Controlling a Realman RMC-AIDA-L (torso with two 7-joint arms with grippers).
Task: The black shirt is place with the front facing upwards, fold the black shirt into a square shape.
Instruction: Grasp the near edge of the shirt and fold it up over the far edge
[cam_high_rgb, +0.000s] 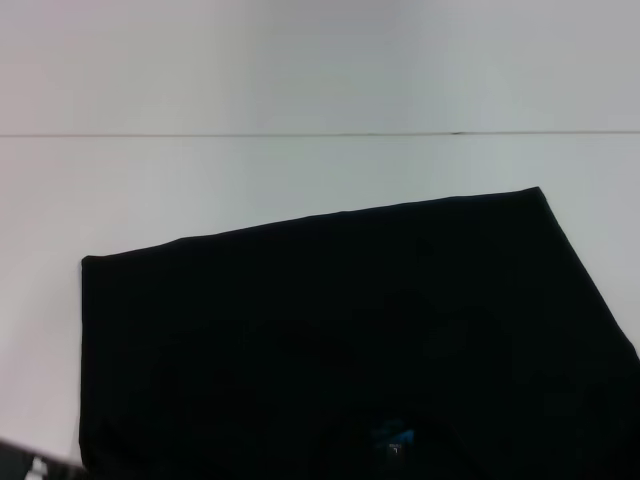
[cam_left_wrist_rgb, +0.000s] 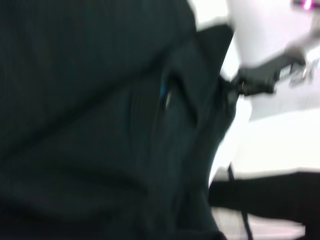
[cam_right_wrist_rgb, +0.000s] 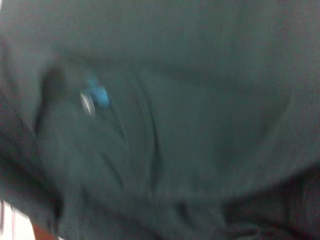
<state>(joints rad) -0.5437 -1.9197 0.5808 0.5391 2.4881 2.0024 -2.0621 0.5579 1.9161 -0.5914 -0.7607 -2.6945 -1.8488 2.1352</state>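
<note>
Black soft-cloth shirt (cam_high_rgb: 330, 340) is partly lifted off your white table (cam_high_rgb: 300, 70), blue neck label (cam_high_rgb: 393, 436) at the near edge. Your right gripper is closed on the shirt. You cannot tell the left gripper's jaw state.

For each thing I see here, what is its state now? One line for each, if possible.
black shirt: partly lifted off the white table, far edge straight, no chest letters in sight.
blue neck label: showing, at the shirt's near edge.
left gripper: jaw state cannot be told.
right gripper: closed on the shirt.
</note>
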